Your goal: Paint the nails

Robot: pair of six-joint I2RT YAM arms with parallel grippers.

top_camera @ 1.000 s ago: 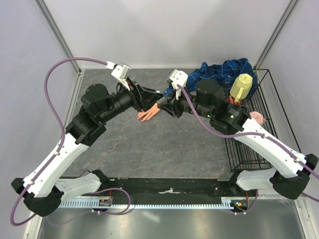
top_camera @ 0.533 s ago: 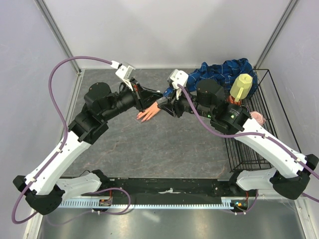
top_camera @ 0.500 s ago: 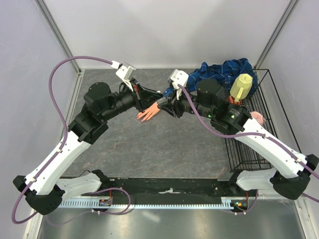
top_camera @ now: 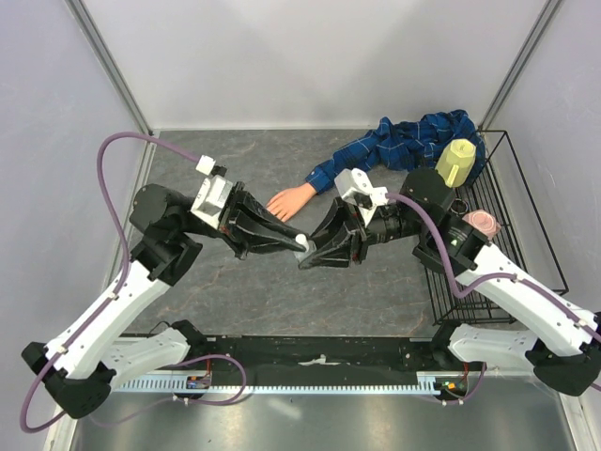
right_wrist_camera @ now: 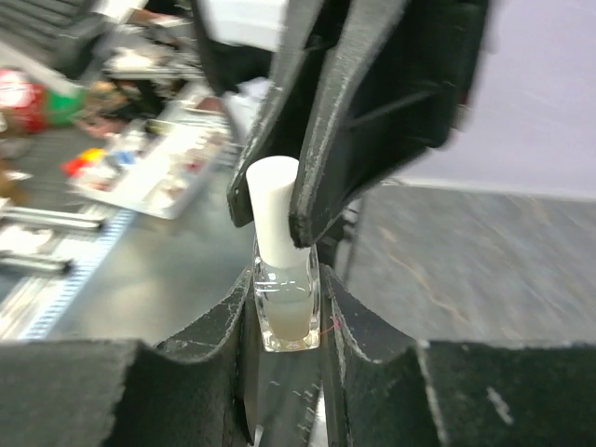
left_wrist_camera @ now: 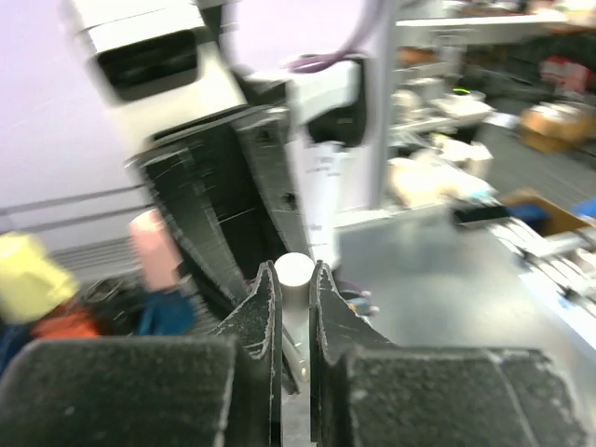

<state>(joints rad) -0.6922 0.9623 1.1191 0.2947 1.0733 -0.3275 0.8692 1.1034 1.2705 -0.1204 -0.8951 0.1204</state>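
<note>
The peach mannequin hand point(top_camera: 288, 201) lies palm down on the grey table, coming out of a blue plaid sleeve point(top_camera: 394, 141). Its nails point(top_camera: 271, 203) are too small to make out. In front of the hand the two grippers meet tip to tip above the table. My right gripper point(top_camera: 310, 257) point(right_wrist_camera: 284, 303) is shut on a small clear bottle point(right_wrist_camera: 287, 312) of pale liquid. My left gripper point(top_camera: 297, 242) point(left_wrist_camera: 291, 277) is shut on the bottle's white cap point(left_wrist_camera: 294, 273) point(right_wrist_camera: 270, 207) from the opposite side. Neither gripper touches the hand.
A black wire basket point(top_camera: 526, 254) stands at the right edge, holding a yellow object point(top_camera: 454, 162) and a pink one point(top_camera: 482, 224). The bunched plaid shirt lies at the back right. Pale walls enclose the table on three sides.
Both arms have pulled back from the mannequin hand toward the table's middle, leaving the hand uncovered. The left gripper has closed on the white cap while the right still holds the bottle.
</note>
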